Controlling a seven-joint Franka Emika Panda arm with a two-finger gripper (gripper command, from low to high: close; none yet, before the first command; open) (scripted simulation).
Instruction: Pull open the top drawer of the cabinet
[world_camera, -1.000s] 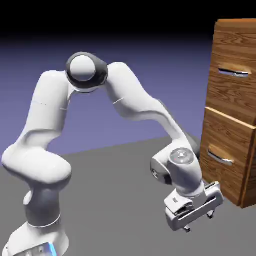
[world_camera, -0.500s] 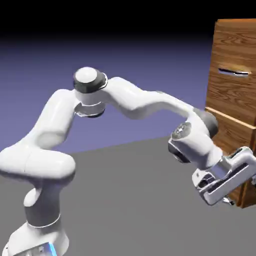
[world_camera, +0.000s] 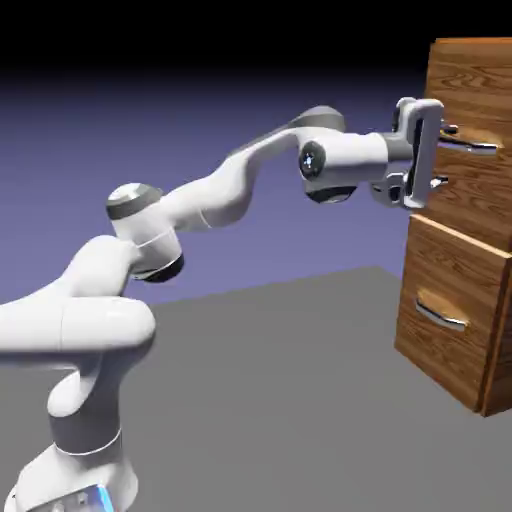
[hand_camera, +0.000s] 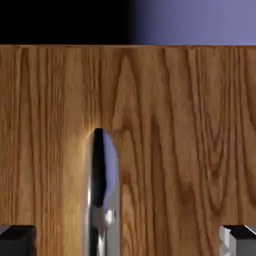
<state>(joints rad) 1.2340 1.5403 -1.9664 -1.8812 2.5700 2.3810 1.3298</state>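
The gripper (world_camera: 444, 155), 1 white hand with 2 fingertips, is spread wide, its 2 tips standing well apart, 1 above the other in the exterior view, with nothing gripped between them. Going from the exterior view's left to its right: first comes 1 white arm (world_camera: 225, 195) with dark grey joint bands, its base (world_camera: 75, 475) low at the left with 1 blue light strip, over the grey table (world_camera: 270, 390). The arm reaches across to the gripper, upright by the top drawer's front. At the far right stands 1 brown wood-grain cabinet (world_camera: 497, 355) with 2 drawer fronts, 1 above the other, and 2 silver handles, 1 on each. The top drawer (world_camera: 465, 200) is the upper of the 2; its handle (world_camera: 478, 148) is near the fingertips. Below is the lower drawer (world_camera: 450, 275) with its own handle. In the hand view, left to right: 1 dark fingertip, 1 upper handle running up and down, left of the middle, then 1 grey-and-dark fingertip.
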